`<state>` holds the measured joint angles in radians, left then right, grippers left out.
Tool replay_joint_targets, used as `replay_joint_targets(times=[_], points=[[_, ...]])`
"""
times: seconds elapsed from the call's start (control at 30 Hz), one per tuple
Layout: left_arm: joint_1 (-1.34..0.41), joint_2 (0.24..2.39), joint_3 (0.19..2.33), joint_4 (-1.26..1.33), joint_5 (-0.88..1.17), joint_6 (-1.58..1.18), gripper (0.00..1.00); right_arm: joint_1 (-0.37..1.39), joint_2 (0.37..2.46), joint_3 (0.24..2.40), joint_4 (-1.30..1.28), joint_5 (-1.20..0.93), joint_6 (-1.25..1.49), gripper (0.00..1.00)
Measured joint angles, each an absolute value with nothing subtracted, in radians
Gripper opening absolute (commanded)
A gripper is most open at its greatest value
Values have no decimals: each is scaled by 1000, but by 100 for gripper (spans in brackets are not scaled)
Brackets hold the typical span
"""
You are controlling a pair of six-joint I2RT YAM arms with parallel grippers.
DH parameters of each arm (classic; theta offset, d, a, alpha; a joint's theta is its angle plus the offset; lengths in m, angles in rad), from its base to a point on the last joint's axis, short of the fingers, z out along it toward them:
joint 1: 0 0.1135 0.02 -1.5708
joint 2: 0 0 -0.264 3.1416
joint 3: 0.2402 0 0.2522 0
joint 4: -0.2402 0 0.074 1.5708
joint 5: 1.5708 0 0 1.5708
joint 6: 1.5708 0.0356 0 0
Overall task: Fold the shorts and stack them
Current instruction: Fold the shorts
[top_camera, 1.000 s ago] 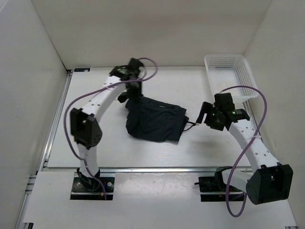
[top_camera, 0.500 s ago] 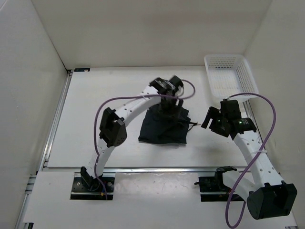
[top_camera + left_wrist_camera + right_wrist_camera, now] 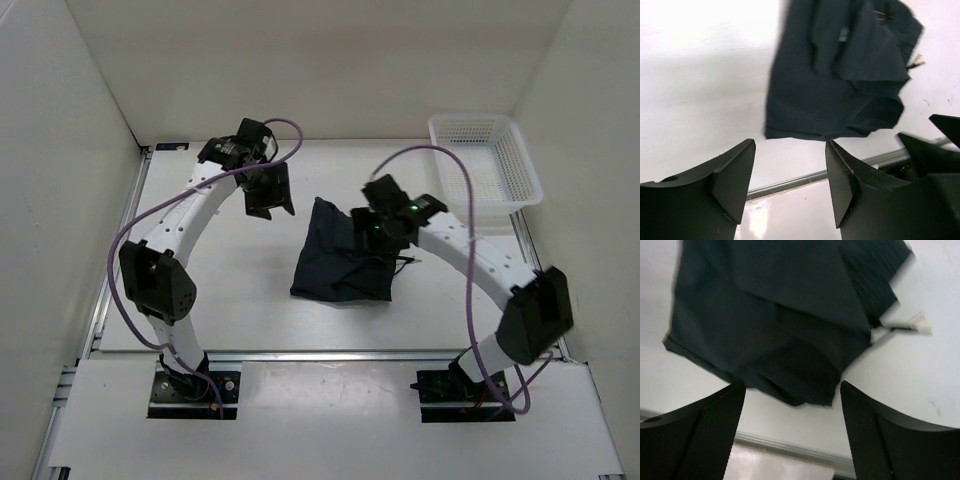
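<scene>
The dark navy shorts (image 3: pixel 340 258) lie folded in a rumpled, roughly square bundle at the middle of the table. My left gripper (image 3: pixel 270 200) hangs to the far left of them, apart from the cloth, open with nothing between its fingers. In the left wrist view the shorts (image 3: pixel 835 75) lie well ahead of the open left gripper (image 3: pixel 790 145). My right gripper (image 3: pixel 372 222) hovers over the bundle's far right corner, open and empty. In the right wrist view the shorts (image 3: pixel 775 315) fill the upper part, beyond the right gripper (image 3: pixel 792 385).
A white mesh basket (image 3: pixel 470 122) stands at the far right corner. A thin cord with a pale end (image 3: pixel 917 325) sticks out from the right side of the shorts. White walls close in the left, back and right sides, and a metal rail (image 3: pixel 300 352) runs along the near edge.
The left gripper carried one side of the shorts over to the right, opened, and drew back to the far left. The right arm swung left over the now folded bundle.
</scene>
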<state>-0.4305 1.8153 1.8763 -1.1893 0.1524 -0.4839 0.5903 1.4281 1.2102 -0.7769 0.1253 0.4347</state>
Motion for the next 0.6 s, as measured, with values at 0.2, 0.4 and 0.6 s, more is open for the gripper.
replay_joint_targets(times=[0.2, 0.4, 0.6], points=[[-239, 1719, 1731, -1181, 169, -454, 70, 772, 1781, 1520, -783, 279, 399, 97], [-106, 1598, 1662, -1180, 173, -410, 70, 784, 2062, 1742, -815, 337, 370, 100], [-64, 1551, 1593, -1182, 201, -376, 70, 796, 2199, 1875, -843, 392, 363, 75]])
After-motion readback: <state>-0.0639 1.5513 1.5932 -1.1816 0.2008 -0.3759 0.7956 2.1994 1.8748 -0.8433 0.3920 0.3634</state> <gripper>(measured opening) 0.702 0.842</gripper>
